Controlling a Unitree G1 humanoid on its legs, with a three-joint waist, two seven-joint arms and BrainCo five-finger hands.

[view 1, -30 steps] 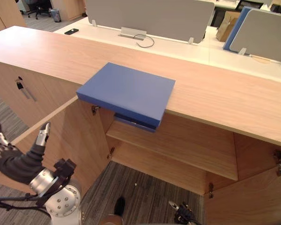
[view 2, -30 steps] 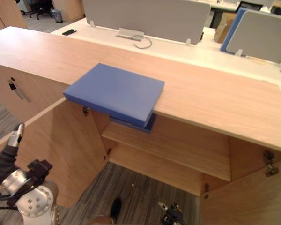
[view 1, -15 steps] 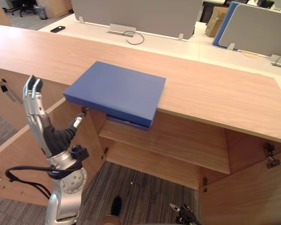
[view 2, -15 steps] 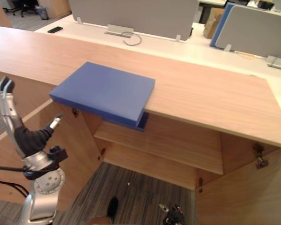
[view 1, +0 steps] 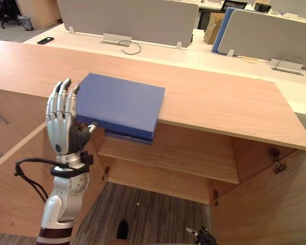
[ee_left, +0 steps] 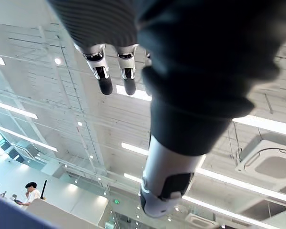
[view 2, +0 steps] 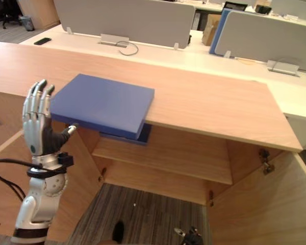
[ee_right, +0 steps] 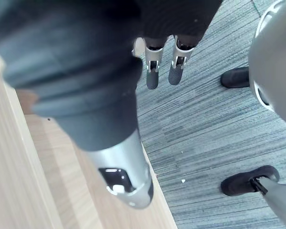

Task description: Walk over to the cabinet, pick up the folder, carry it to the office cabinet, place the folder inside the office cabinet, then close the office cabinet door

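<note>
Right robot hand (ee_right: 117, 176) hangs low over the grey carpet (ee_right: 214, 124), fingers loosely straight, holding nothing. Left robot hand (view 1: 66, 130) stands upright, fingers straight and side by side, thumb out, empty, just beside the near left corner of the blue folder (view 1: 123, 104); contact cannot be confirmed. Folder lies flat on the wooden bench (view 1: 219, 102), its near edge overhanging the open cabinet's shelf (view 1: 178, 158). Grey desk screens (view 1: 127, 20) stand beyond.

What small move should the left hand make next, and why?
Probably ease the left hand toward the folder, fingers over its top, thumb under its overhanging edge: the hand is open and upright beside it, gripping nothing, and the folder juts out past the cabinet top.
</note>
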